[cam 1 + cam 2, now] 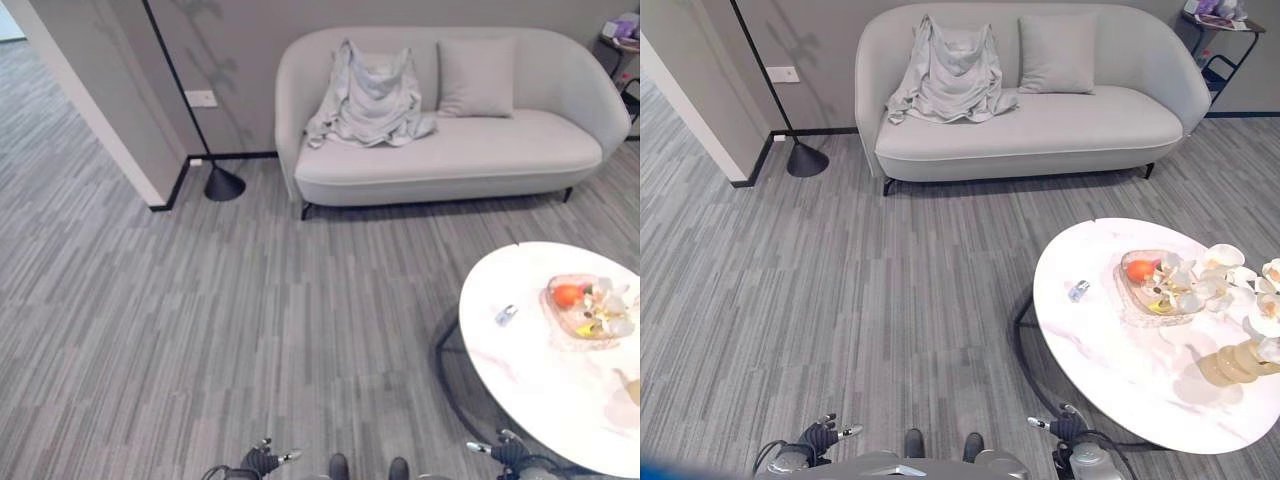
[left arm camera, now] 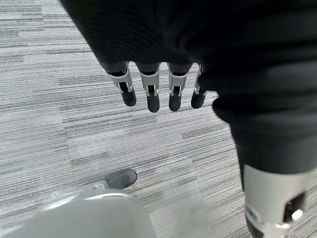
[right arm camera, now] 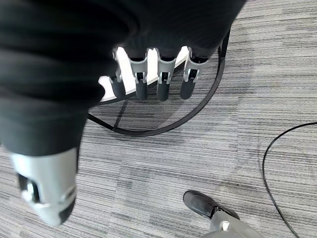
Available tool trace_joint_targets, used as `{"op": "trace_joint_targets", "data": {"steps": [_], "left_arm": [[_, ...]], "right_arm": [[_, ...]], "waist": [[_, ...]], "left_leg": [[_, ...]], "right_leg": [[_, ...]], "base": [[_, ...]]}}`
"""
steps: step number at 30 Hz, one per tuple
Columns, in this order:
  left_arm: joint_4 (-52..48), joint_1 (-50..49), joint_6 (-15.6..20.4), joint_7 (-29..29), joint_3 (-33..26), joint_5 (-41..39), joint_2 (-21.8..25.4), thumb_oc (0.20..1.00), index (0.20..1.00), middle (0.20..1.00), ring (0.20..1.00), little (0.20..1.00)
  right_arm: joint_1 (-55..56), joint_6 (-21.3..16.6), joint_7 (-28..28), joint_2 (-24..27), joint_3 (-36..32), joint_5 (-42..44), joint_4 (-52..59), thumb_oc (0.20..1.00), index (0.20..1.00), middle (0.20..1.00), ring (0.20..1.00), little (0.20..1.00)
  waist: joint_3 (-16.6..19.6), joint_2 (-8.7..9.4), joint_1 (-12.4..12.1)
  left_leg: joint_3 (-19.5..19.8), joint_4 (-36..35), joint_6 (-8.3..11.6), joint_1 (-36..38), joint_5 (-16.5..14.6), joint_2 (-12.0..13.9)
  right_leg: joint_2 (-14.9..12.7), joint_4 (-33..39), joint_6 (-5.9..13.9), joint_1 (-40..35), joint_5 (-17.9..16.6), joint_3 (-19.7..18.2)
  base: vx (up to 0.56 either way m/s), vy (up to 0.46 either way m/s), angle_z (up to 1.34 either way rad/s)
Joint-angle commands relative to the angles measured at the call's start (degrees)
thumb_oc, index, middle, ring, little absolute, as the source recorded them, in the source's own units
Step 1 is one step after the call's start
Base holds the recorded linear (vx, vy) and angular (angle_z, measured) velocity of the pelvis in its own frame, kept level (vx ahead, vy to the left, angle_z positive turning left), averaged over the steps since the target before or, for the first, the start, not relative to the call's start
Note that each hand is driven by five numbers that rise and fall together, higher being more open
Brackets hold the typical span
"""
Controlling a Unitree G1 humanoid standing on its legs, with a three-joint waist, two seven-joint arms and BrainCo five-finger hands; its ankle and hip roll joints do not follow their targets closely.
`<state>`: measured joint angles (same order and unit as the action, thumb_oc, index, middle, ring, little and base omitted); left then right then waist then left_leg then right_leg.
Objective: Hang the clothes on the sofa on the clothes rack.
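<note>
Clearly we hold nothing yet: our left hand (image 2: 158, 89) and right hand (image 3: 153, 79) hang with straight, relaxed fingers over the carpet, while the grey garment (image 1: 368, 100) lies draped over a cushion and the sofa (image 1: 450, 150) seat, well apart from us. Walking over, we risk clipping the round white table (image 1: 1110, 350) near our right side.

Grey striped carpet (image 1: 200, 300), round white table (image 1: 1120, 370).
</note>
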<state>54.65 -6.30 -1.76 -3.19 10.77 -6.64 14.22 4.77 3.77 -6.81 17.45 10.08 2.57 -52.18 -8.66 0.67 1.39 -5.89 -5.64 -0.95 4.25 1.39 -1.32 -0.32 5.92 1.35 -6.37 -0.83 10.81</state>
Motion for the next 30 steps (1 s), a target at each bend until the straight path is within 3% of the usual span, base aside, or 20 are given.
{"op": "trace_joint_targets", "data": {"steps": [1, 30], "left_arm": [[1.16, 3.31, 1.77, 0.29, 0.84, -1.76, 1.38, 1.000, 1.000, 1.000, 1.000, 1.000], [4.33, 4.96, 1.74, -0.85, 1.02, -0.55, 0.51, 1.000, 1.000, 1.000, 1.000, 1.000]], "right_arm": [[-1.59, -0.41, 0.52, 1.41, 0.30, 1.22, 2.35, 1.000, 1.000, 1.000, 1.000, 1.000], [-2.46, -0.38, 0.22, 0.60, 0.65, 2.27, -0.97, 1.000, 1.000, 1.000, 1.000, 1.000]], "waist": [[0.36, -0.88, -0.46], [0.71, -1.01, -0.81]], "left_leg": [[-2.43, 0.64, 5.29, 3.09, -2.96, 2.84], [-2.18, 0.64, 5.22, 3.01, -3.03, 2.64]], "right_leg": [[-7.09, -0.92, 10.95, 1.66, -1.07, 0.69], [-7.45, -0.92, 10.94, 1.67, -1.27, 1.25]], "base": [[0.00, 0.000, 0.00], [0.00, 0.000, 0.00]]}}
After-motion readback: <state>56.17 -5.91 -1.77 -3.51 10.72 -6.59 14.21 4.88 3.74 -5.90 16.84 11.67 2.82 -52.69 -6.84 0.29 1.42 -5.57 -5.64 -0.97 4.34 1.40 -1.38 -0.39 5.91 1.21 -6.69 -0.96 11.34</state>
